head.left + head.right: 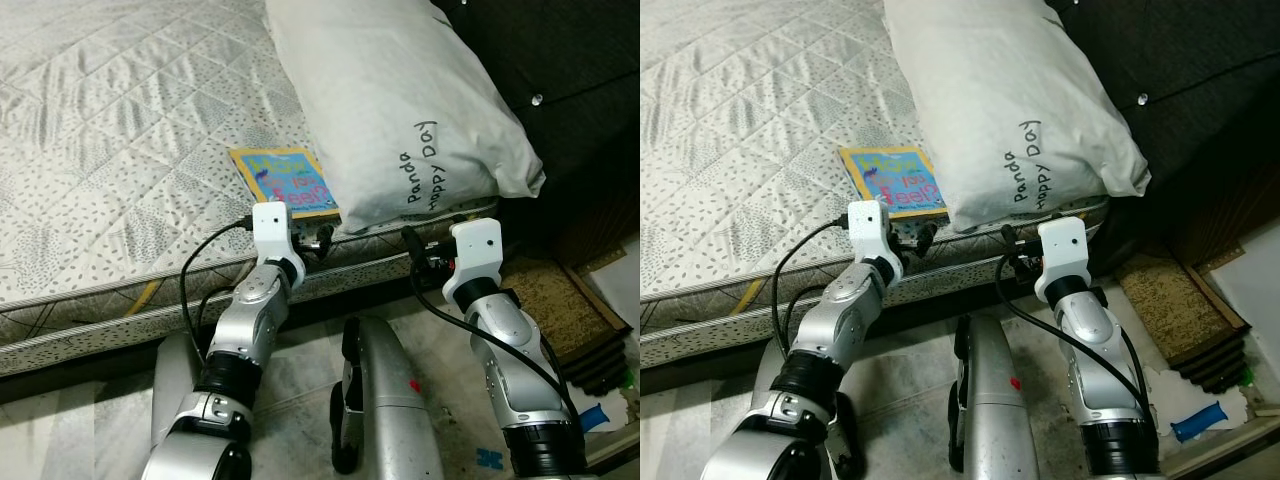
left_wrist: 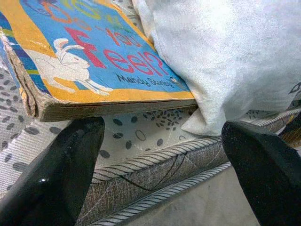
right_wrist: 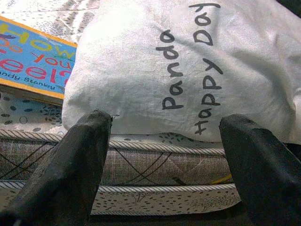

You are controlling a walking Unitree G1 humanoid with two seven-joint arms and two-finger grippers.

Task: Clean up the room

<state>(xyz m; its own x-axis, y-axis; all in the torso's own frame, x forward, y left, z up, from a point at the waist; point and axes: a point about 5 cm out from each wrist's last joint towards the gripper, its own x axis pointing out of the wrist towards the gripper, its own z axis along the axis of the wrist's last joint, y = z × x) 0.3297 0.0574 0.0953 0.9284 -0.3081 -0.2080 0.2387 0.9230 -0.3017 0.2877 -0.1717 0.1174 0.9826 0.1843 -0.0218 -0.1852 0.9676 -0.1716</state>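
The book [image 1: 283, 181] lies flat on the bed [image 1: 110, 150] near its edge, one corner tucked under the pillow [image 1: 390, 100]. We hold our left gripper [image 2: 160, 174] open just before the book, our right gripper [image 3: 164, 165] open before the pillow.

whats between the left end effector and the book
Only a bare strip of patterned mattress and its corded edge; the left wrist view shows the open left end effector just short of the book.

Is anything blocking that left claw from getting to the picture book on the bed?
Nothing visible. The left gripper is open at the mattress edge, just short of the book. The pillow overlaps only the book's right side.
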